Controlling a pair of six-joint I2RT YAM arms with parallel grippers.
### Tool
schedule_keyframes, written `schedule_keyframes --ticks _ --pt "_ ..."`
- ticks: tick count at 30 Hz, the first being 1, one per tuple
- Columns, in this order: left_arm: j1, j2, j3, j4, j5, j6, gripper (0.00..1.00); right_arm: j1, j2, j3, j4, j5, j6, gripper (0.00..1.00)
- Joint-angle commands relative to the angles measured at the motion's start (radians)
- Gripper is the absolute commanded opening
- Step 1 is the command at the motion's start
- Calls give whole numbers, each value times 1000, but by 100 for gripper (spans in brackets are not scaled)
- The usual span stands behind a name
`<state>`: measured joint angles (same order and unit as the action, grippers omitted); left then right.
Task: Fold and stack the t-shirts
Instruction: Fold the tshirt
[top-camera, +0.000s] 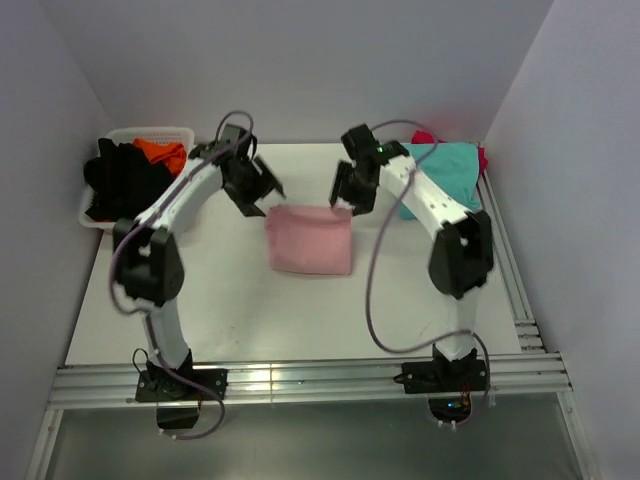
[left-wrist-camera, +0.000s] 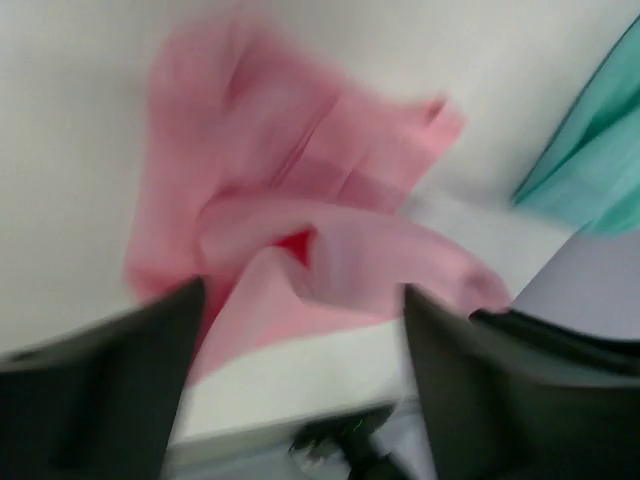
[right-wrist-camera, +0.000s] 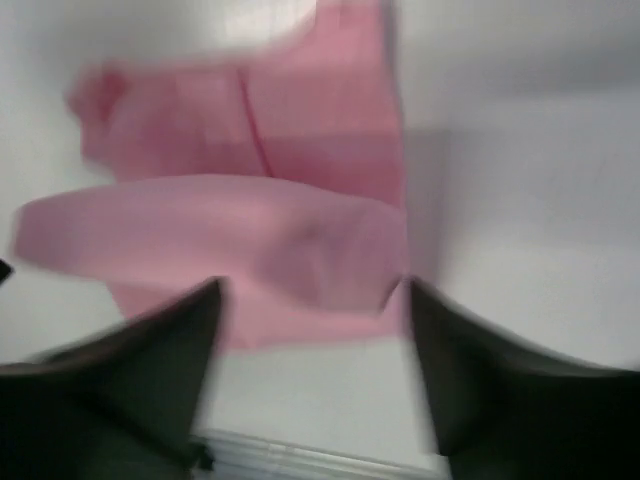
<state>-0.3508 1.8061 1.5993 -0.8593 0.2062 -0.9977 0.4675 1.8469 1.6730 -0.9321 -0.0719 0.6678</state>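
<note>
1. The light pink soft cloth t-shirt (right-wrist-camera: 260, 190) lies folded on the flat white table (right-wrist-camera: 520, 200).
2. The right gripper (right-wrist-camera: 312, 295) has its dark fingers (right-wrist-camera: 150, 380) spread apart at the shirt's far edge.
3. The view is blurred.

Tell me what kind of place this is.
Probably a robotics lab test cell, not a home: plain white walls box in a white table, two black-and-white robot arms are bolted to aluminium rails, and a folded light pink cloth t-shirt lies between them.

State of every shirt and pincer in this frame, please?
pink shirt: folded, top layer still falling.
teal shirt: folded, lying on magenta shirt.
magenta shirt: mostly hidden underneath.
black shirt: crumpled, draped over basket.
orange shirt: crumpled in basket.
left pincer: open, empty.
right pincer: open, empty.
</note>
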Motion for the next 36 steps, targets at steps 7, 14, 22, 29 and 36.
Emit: schedule_keyframes --ticks 7,14,22,29,36 --pt "141 475 570 -207 -54 79 100 -162 330 574 -254 77 -148 100" --pt "151 86 6 87 -51 1 96 -181 -24 -42 34 14 -140 100" --pt "110 -35 -147 285 19 44 93 -178 -141 -260 125 -52 -74 100" --pt "43 174 -12 309 65 99 90 -178 -247 -351 115 -25 -71 100" --pt "16 294 44 382 124 65 88 -179 -379 -479 102 -3 -56 100"
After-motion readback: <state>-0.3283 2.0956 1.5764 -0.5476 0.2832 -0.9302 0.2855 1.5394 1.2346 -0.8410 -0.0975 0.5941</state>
